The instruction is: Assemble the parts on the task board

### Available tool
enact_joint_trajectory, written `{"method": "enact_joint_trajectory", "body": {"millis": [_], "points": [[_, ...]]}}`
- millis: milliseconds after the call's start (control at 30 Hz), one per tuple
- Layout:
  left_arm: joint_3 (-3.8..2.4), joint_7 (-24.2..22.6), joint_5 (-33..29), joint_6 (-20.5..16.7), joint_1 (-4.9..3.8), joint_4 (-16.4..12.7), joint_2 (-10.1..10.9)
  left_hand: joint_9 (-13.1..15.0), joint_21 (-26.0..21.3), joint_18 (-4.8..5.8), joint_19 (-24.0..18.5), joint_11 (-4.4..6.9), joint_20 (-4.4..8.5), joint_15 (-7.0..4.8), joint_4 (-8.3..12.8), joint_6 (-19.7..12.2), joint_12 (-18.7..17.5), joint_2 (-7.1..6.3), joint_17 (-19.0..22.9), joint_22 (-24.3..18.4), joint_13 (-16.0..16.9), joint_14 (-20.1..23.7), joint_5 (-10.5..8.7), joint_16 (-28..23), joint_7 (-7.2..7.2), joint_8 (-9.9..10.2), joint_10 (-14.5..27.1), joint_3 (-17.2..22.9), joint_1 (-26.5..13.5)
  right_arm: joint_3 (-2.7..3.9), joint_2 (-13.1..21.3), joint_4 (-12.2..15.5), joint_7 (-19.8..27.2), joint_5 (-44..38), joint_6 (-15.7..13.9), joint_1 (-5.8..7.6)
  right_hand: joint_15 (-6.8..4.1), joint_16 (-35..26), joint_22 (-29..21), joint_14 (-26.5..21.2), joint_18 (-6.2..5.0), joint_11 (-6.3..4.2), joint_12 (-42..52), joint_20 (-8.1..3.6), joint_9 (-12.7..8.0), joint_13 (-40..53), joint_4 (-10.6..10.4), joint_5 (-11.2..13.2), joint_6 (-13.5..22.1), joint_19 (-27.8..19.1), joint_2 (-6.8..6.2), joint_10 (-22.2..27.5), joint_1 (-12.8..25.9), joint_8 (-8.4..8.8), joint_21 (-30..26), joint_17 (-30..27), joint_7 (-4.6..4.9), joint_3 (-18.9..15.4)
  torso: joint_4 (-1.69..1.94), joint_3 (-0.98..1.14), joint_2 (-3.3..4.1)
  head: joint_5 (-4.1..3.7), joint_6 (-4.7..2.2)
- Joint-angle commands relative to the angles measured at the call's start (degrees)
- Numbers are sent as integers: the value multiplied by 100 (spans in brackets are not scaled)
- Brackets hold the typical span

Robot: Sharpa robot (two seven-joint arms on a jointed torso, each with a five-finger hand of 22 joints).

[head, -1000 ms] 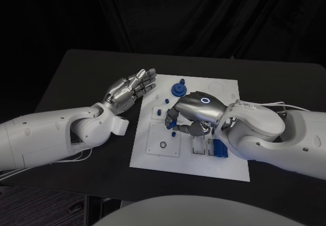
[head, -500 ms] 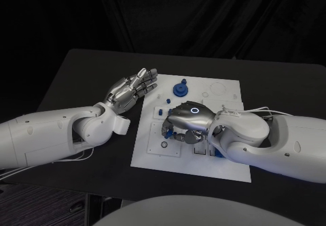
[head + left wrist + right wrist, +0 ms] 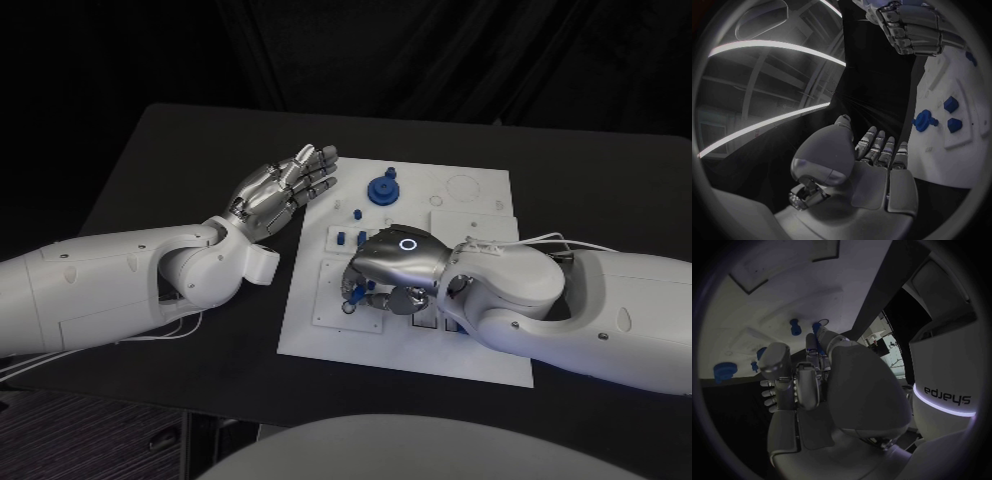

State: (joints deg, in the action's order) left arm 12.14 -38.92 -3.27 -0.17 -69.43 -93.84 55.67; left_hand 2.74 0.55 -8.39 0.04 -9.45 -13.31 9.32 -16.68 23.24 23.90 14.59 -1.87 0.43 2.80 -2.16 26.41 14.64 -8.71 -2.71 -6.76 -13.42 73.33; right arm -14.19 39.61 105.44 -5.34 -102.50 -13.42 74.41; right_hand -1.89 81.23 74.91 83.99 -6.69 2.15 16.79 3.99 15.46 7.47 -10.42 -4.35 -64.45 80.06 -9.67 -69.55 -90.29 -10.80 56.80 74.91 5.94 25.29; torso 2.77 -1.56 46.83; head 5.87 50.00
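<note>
The right hand hunches over the task board near its left edge, fingers curled onto a small blue part; whether they clamp it, I cannot tell. The left hand hovers beside that edge, fingers straight and slightly apart, holding nothing.

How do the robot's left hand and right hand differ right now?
The left hand is beside the task board, over the black table; the right hand is over the board itself. The left hand's fingers are stretched out and slightly apart, holding nothing; the right hand's fingers curl down among the blue parts, and whether it grips one cannot be told. Both are silver hands on white arms.
</note>
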Motion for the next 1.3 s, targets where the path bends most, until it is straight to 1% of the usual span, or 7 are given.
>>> {"method": "enact_joint_trajectory", "body": {"millis": [33,300,700,1000,1100,1167,1300], "points": [[-4,-531,-11,92,10,-1,-11,6,-17,21,12,30,-12,-3,18,42,35,-8,0,-5,-7,29,21,35,-112,-23,27,-19,50,3,-24,35,23,-83,71,-22,-29,-20,712,263,65,-31,-14,-12,211,9,39,-20,49,-18,28,-65,11,-14,-14,405,0,5,8,-1,-7,-7,0],[-4,-513,-11,113,11,10,-24,7,-17,19,12,29,-13,-3,23,50,32,-10,0,-5,-8,29,35,40,-122,-25,32,-15,69,3,-49,49,-59,-84,216,-29,-31,-39,700,255,56,-34,-12,-12,219,23,59,-23,57,-37,30,-88,8,-6,-64,384,0,0,2,-6,-19,50,0],[-4,-495,-11,136,14,31,-52,9,-18,19,12,29,-16,0,24,63,35,-10,-1,-6,-8,27,42,52,-132,-28,34,-13,81,3,-112,44,-123,-84,360,-31,-30,-56,692,247,50,-35,-14,-11,228,36,62,-4,62,-53,41,-106,26,1,-99,368,1,-10,16,-7,-8,24,0],[-4,-483,-11,147,17,38,-62,13,-17,20,12,25,-25,13,21,100,24,-8,-4,-5,-10,21,43,73,-149,-35,43,-10,96,3,-150,11,-268,-84,542,-33,-30,-108,657,221,25,-35,-27,-11,237,46,83,8,67,-105,43,-94,23,8,-243,309,1,-15,4,-3,0,40,0],[-4,-479,-11,149,18,39,-64,13,-17,20,12,25,-25,14,21,101,24,-8,-4,-5,-10,21,43,73,-150,-36,43,-10,96,2,-168,-3,-296,-84,566,-41,-6,-152,628,186,7,-6,-63,2,249,73,121,8,107,-174,63,2,34,46,-376,270,22,-33,9,-3,1,36,0],[-4,-476,-11,153,19,41,-67,15,-17,20,12,24,-27,16,21,114,23,-8,-5,-5,-10,20,44,77,-155,-38,46,-10,100,2,-185,-15,-304,-84,571,-53,35,-174,612,162,-2,43,-57,33,192,130,167,-2,345,-226,78,95,44,216,-456,253,81,-44,8,-4,1,41,0],[-4,-471,-11,158,20,46,-73,19,-17,22,12,16,-34,23,22,141,35,-7,-6,-5,-9,16,52,88,-174,-45,49,-7,116,2,-208,-29,-326,-84,578,-84,53,-201,593,144,-15,65,-56,48,179,151,173,-2,374,-262,74,145,66,248,-538,223,97,-59,6,-5,0,43,0]]}}
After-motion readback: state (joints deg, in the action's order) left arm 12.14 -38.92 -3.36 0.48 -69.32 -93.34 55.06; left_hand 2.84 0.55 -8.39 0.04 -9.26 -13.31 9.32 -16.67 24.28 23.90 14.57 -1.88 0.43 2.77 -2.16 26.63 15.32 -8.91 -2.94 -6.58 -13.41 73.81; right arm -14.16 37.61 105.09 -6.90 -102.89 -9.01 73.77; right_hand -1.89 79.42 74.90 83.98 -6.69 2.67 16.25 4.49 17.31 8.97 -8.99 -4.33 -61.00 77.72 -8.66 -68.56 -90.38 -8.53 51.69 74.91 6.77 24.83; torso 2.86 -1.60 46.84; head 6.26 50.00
